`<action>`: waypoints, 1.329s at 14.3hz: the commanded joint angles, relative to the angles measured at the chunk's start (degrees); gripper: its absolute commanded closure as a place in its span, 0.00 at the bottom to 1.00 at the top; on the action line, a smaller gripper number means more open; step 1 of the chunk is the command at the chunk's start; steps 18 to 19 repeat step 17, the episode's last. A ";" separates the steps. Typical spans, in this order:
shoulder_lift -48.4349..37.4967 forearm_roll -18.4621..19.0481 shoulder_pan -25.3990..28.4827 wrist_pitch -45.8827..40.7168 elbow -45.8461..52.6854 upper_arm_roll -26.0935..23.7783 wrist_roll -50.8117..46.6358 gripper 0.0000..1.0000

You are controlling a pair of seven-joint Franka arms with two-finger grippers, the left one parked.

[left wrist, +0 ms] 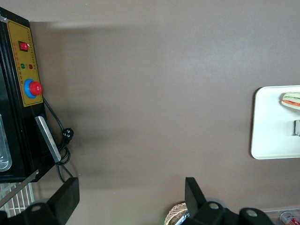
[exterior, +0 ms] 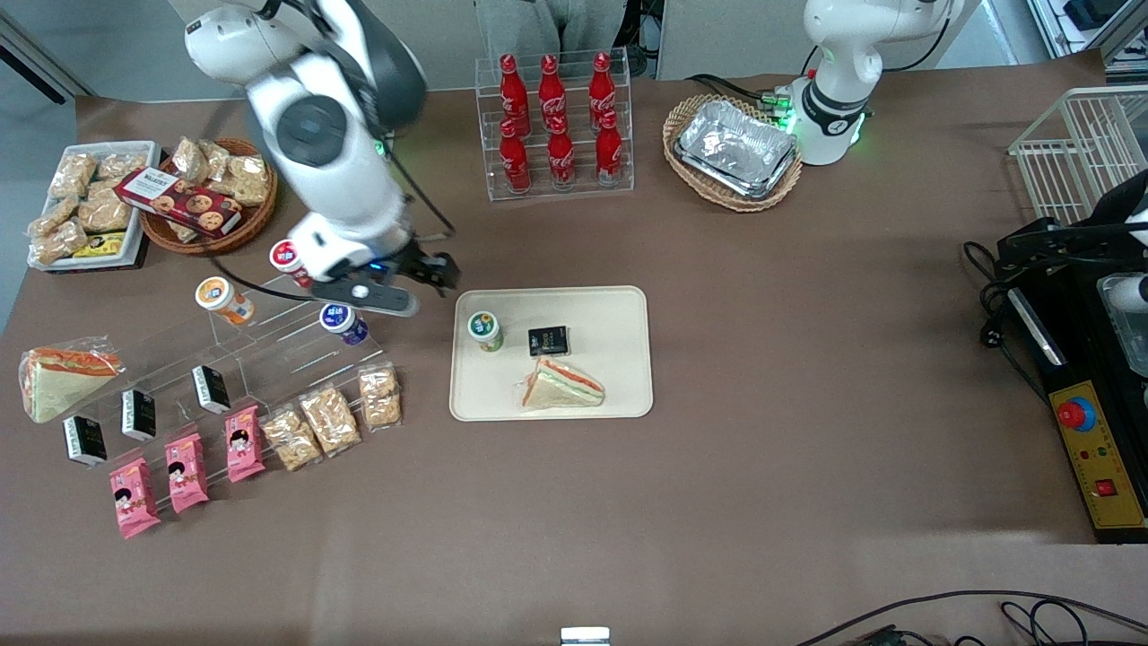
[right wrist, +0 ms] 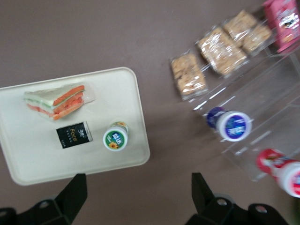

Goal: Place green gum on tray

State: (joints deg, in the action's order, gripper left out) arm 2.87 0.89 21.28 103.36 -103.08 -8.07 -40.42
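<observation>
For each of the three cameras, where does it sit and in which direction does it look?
Front view: high, facing the robots, looking down on the table; shows both arms and the right arm's end effector, open, above the table beside the tray.
Left wrist view: on the parked arm, looking down at bare table; its own fingers show.
Right wrist view: on the working arm, looking down; open fingers show.
Shared: tray, sandwich; the green gum stands upright on the tray.

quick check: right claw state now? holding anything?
Right claw: open, holding nothing, raised beside the tray toward the snack rack. The green gum stands upright on the tray, apart from the claw.
</observation>
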 commanded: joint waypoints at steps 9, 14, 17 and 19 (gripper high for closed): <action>-2.70 -1.86 -12.84 -14.68 13.17 12.53 43.11 0.00; -2.17 -2.47 -15.82 -13.89 13.70 16.78 48.86 0.00; -1.99 -2.47 -17.06 -13.97 13.70 16.51 48.59 0.00; -1.99 -2.47 -17.06 -13.97 13.70 16.51 48.59 0.00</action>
